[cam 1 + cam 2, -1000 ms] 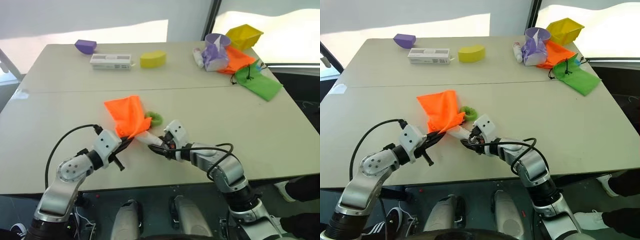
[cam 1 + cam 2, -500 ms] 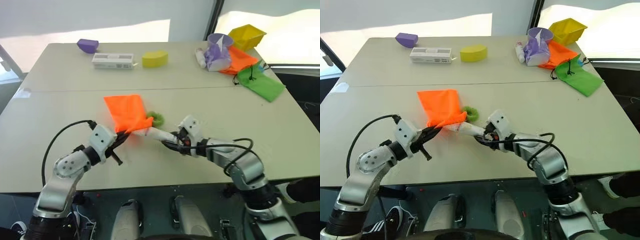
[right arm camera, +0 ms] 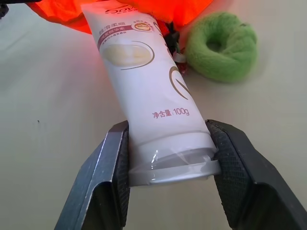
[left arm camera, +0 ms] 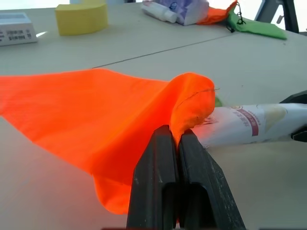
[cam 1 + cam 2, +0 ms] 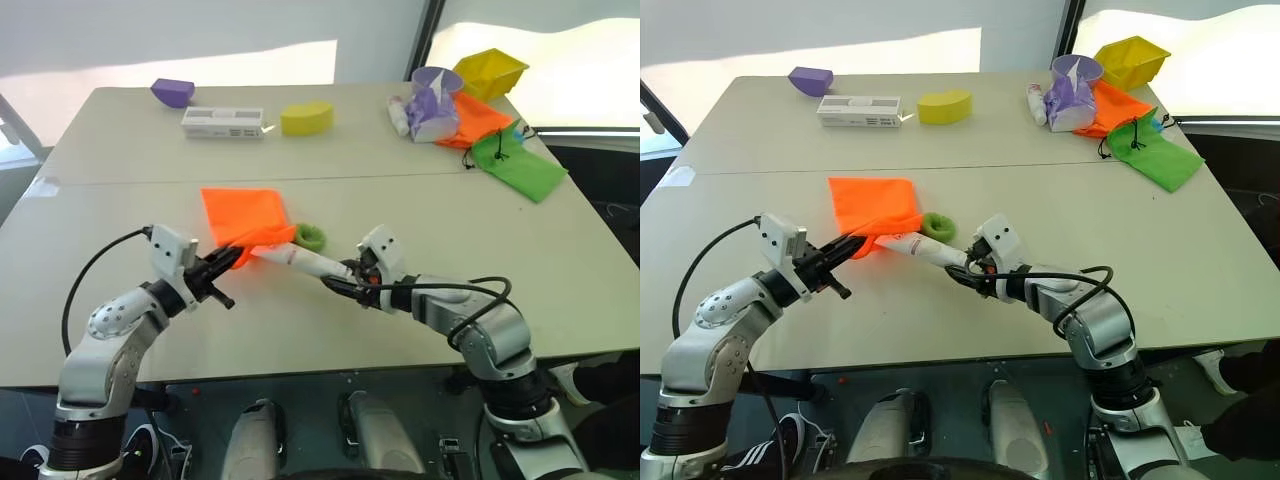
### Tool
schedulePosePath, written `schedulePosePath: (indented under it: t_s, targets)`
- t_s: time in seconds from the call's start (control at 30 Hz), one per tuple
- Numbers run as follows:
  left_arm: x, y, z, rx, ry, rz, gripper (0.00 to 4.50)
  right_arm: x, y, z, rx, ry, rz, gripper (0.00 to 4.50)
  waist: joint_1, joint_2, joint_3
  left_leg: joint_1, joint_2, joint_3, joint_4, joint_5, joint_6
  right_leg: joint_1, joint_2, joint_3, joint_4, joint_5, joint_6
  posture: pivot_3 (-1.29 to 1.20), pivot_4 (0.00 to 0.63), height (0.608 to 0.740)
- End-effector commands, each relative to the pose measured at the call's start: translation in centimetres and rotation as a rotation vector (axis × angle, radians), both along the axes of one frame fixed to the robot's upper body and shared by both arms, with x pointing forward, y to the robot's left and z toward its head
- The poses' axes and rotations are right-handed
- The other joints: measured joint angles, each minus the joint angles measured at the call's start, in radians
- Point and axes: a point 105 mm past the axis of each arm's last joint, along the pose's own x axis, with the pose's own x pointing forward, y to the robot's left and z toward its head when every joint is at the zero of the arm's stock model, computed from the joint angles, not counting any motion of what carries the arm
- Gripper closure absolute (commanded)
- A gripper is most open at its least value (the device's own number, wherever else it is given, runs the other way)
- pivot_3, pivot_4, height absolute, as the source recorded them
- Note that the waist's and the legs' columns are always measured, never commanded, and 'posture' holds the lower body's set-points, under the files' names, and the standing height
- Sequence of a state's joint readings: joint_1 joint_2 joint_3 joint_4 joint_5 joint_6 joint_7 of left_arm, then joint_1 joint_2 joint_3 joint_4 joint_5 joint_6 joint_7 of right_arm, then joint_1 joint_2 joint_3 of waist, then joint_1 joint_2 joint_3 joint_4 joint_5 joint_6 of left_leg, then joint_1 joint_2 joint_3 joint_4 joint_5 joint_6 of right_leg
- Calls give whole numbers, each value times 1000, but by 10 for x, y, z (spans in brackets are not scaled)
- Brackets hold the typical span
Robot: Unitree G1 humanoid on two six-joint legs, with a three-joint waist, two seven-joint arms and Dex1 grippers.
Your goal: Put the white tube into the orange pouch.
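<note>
At the pouch (image 5: 245,218), mid-tabletop (image 5: 560,260): our left hand (image 5: 226,260) has its fingers pressed together on a fold of orange fabric at the mouth, lifting that edge; our right hand (image 5: 349,276) is clamped on the cap end of the tube (image 5: 300,261), fingers either side of the round cap; the tube's crimped tail points into the pouch mouth and is hidden under the fabric there, so we cannot tell how far in it sits; the green ring (image 5: 309,236) lies just beside the mouth, on the side away from us.

We judge the tube light and fairly stiff along its length but soft-walled and slick, so a hold on the cap seems safer than one on the rounded body, which could squeeze or slide; the pouch is thin, limp cloth that will collapse unless its lip is held up and taut; the opening looks snug, so we expect the tube must go in straight along the pouch, with the fabric liable to bunch ahead of the crimped tail.
</note>
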State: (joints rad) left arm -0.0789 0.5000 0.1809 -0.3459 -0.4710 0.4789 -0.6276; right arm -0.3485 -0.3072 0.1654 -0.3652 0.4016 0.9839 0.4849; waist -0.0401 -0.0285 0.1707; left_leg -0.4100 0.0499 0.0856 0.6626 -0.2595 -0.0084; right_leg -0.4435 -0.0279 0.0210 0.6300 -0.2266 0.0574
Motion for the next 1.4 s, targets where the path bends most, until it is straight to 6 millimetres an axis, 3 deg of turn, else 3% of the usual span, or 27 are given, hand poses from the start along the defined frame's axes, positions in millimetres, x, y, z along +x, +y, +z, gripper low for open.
schedulePosePath:
  t_s: [0.03,0.1,0.2,0.33,0.47,0.8,1.0,1.13,1.3,1.4]
  targets:
    - [-3,-10,11,-14,-45,-50,4500,2,8,9,-31,-81,-11,2631,-1,0,0,0,0,1,0,0,0,0,0,0,0,0,0,0,150,740]
    - [-5,-18,14,-36,-51,-72,4500,1,13,5,-49,-84,-15,2631,-1,0,0,0,-1,1,0,0,0,0,-1,1,-1,0,0,0,150,740]
    - [-6,-21,13,-35,-50,-75,4500,8,20,15,54,-62,-77,2631,-1,0,0,0,0,0,0,0,0,0,-1,0,0,0,0,0,150,740]
    - [-8,-30,14,-45,-53,-99,4500,17,21,9,24,-58,-150,2631,-3,0,0,0,1,-1,0,0,0,0,0,0,1,0,0,0,150,740]
    - [-9,-39,13,-41,-41,-124,4500,17,32,14,54,-66,-133,2631,-3,0,0,0,1,-1,0,0,0,0,0,0,1,0,0,0,150,740]
    - [-13,-55,11,-54,-34,-154,4500,38,30,27,116,-43,-242,2631,-3,0,0,0,0,0,0,0,0,0,0,0,0,0,0,0,150,740]
    - [-5,-37,20,-37,-78,-93,4500,31,9,27,116,-38,-206,2631,-3,0,0,0,0,0,0,0,0,0,-1,0,0,0,0,0,150,740]
    - [1,-20,26,-31,-98,-45,4500,22,-1,15,88,-3,-187,2631,-2,0,0,0,0,0,0,0,0,0,0,0,0,0,0,0,150,740]
    - [6,-6,29,-50,-101,-1,4500,11,-2,5,110,62,-180,2631,-5,0,0,0,1,0,0,0,0,0,0,0,0,0,0,0,150,740]
    - [0,3,14,-45,-54,3,4500,12,4,11,205,94,-207,2631,-6,0,0,0,1,-1,0,0,0,-1,0,0,0,0,0,0,150,740]
